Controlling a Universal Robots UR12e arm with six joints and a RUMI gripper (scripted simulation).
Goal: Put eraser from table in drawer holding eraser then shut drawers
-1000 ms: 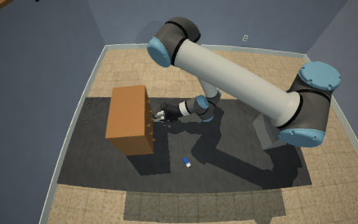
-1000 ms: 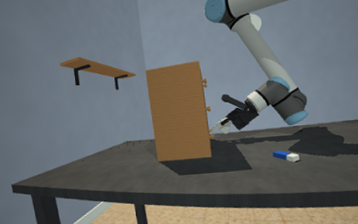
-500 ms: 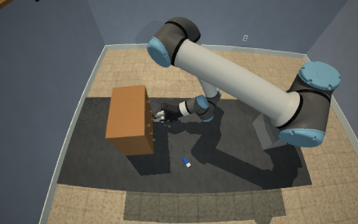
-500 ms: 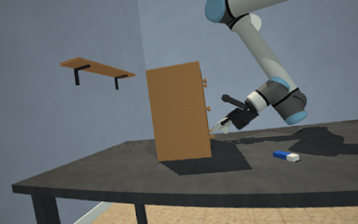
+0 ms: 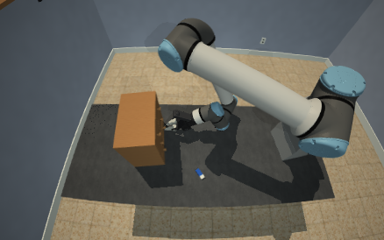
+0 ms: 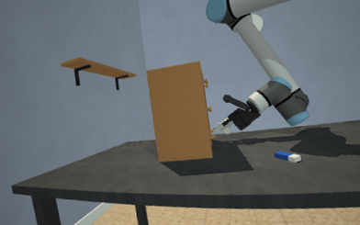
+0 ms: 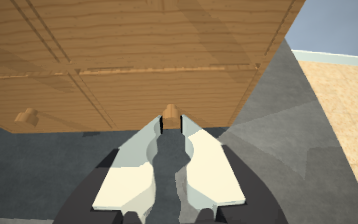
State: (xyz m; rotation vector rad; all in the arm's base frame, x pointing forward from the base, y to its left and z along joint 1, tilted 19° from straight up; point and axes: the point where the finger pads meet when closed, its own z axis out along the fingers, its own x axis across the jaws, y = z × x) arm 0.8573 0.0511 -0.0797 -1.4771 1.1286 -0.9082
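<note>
The wooden chest [image 5: 139,129] stands upright on the dark table, and its drawer fronts look flush. It also shows in the exterior view [image 6: 180,112]. My gripper [image 5: 167,126] is at the chest's front, low down. In the wrist view the fingertips are shut on the small wooden knob [image 7: 171,111] of the lowest drawer. Another knob [image 7: 26,117] shows to the left in that view. In the side view the gripper [image 6: 215,130] meets the bottom knob, with two more knobs [image 6: 205,82] above it. The blue and white eraser [image 5: 200,173] [image 6: 287,156] lies on the table in front of the chest, apart from the gripper.
My arm's base [image 5: 287,142] stands at the table's right side, and the long arm links cross above the table. A wooden wall shelf [image 6: 97,68] hangs behind the chest. The table's front edge runs close below the eraser.
</note>
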